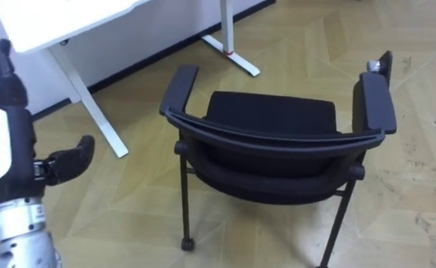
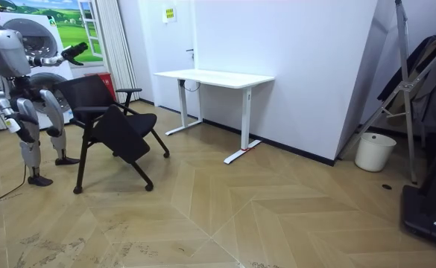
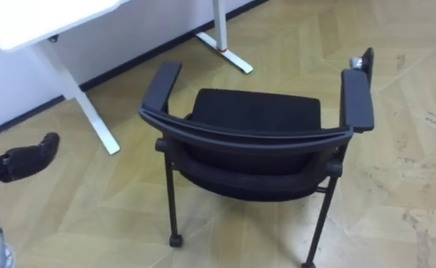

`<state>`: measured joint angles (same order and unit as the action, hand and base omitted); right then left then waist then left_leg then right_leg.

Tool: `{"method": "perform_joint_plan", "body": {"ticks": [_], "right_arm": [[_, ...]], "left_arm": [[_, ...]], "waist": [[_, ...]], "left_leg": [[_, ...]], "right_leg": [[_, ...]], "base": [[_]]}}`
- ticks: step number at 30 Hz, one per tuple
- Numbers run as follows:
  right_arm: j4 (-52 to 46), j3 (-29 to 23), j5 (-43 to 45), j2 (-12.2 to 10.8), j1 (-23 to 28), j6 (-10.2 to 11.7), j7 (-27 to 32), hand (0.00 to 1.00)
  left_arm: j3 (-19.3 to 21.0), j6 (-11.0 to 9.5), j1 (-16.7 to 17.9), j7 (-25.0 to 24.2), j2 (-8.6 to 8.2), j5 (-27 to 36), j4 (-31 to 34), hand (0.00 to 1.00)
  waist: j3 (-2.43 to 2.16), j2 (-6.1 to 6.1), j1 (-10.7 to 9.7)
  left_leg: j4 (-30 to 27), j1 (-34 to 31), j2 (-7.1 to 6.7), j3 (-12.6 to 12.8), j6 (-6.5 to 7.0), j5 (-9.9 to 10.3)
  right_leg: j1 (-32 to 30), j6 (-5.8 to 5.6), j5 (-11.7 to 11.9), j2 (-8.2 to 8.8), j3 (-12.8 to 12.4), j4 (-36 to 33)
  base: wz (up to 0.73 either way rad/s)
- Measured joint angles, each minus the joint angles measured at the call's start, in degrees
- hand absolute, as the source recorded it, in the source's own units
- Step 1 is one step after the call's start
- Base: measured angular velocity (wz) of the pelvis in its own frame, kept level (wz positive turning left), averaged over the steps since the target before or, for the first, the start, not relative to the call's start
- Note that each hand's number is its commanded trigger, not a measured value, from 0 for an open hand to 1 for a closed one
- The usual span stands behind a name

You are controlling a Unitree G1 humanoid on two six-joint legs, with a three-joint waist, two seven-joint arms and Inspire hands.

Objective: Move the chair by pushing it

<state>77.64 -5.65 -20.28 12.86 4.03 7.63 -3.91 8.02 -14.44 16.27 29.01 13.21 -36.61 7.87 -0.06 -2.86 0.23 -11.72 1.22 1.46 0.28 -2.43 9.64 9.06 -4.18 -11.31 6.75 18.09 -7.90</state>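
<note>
The left hand hung open (fingers straight, holding nothing) beside the black chair, apart from it, near the white desk.

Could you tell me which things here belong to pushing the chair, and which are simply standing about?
For the job:
black chair
left hand, raised open beside the chair, apart from it

Standing about:
white desk
white bucket

My left hand has black fingers and thumb, a white shell across its back with a yellow mark, and below it a ribbed silver wrist.
</note>
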Motion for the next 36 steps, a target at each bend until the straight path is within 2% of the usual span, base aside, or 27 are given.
{"method": "perform_joint_plan", "body": {"ticks": [4,6,11,12,16,21,24,28,34,36], "right_arm": [[1.09,-0.04,0.08,0.02,0.07,-0.11,-0.2,0.0],[1.2,-0.45,0.3,0.01,0.29,-0.13,-0.96,0.0],[1.21,-1.29,0.22,0.23,0.67,-0.11,-1.3,0.0],[1.23,-1.26,0.21,0.27,0.77,-0.11,-1.3,0.0],[2.2,-1.26,0.25,0.57,0.11,-0.16,-1.35,0.0],[2.21,-1.22,0.25,1.33,-0.18,-0.18,-1.2,0.0],[2.21,-1.21,0.26,1.62,-0.46,-0.18,-1.08,0.0],[2.21,-0.32,0.02,1.63,-0.67,-0.18,-1.0,0.0],[2.2,0.29,-0.99,1.63,-0.7,-0.18,-0.9,0.0],[2.18,0.97,-2.0,1.64,-1.05,-0.2,-0.6,0.0]], "left_arm": [[-0.69,0.16,-0.25,0.0,0.75,-2.1,2.73,0.0],[-1.96,0.14,-0.18,-0.1,1.64,-5.81,4.64,0.0],[-5.89,0.2,-0.14,-2.4,2.37,-12.67,4.91,0.0],[-7.51,0.21,-0.14,-3.1,3.24,-13.11,4.91,0.0],[-11.54,0.46,-0.1,-5.17,5.0,-14.93,4.86,0.0],[-16.72,1.51,0.3,-8.65,8.05,-15.35,4.8,0.0],[-17.34,1.75,1.07,-10.06,8.38,-15.37,4.81,0.0],[-17.46,2.26,1.42,-11.96,8.68,-15.93,4.83,0.0],[-18.31,3.22,1.42,-12.34,10.16,-16.18,4.91,0.0],[-19.27,3.64,1.42,-12.48,10.56,-16.12,4.91,0.0]], "waist": [[0.14,0.23,-0.43],[0.21,0.25,-1.31],[0.3,-0.29,-1.99],[0.31,-0.43,-2.23],[0.23,-0.61,-3.08],[-0.11,-1.58,-3.41],[-0.14,-2.15,-3.41],[-0.1,-2.2,-3.55],[-0.01,-2.32,-3.93],[0.1,-2.31,-4.69]], "left_leg": [[0.41,0.53,0.04,0.84,0.0,0.0],[0.47,0.53,0.04,0.9,0.0,0.0],[0.73,1.07,0.2,1.7,0.0,0.0],[0.99,1.3,0.25,1.92,0.0,0.0],[1.16,1.48,0.26,2.19,0.0,0.01],[1.47,1.41,0.32,2.59,0.0,0.0],[1.6,1.47,0.32,2.76,0.0,0.0],[1.6,1.47,0.32,2.93,0.0,0.0],[1.59,1.48,0.33,3.06,0.0,0.0],[1.6,1.38,0.33,3.16,0.01,0.0]], "right_leg": [[-0.02,0.0,0.0,0.06,-0.85,0.05],[0.0,-0.01,0.01,0.07,-0.85,0.13],[-0.03,0.03,0.04,0.02,-1.7,0.07],[-0.03,0.04,0.04,-0.04,-1.98,0.07],[-0.09,0.04,0.04,-0.04,-2.25,0.08],[-0.45,0.03,0.04,-0.05,-2.36,0.1],[-0.64,0.03,0.04,-0.03,-2.87,0.1],[-0.79,0.03,0.04,0.0,-3.13,0.11],[-0.96,0.02,0.03,0.0,-3.55,0.11],[-1.06,0.01,0.02,0.0,-3.65,0.14]], "base": [[-0.11],[0.0],[-0.08],[-0.1],[-0.05],[-0.03],[-0.04],[-0.03],[-0.01],[0.0]]}}
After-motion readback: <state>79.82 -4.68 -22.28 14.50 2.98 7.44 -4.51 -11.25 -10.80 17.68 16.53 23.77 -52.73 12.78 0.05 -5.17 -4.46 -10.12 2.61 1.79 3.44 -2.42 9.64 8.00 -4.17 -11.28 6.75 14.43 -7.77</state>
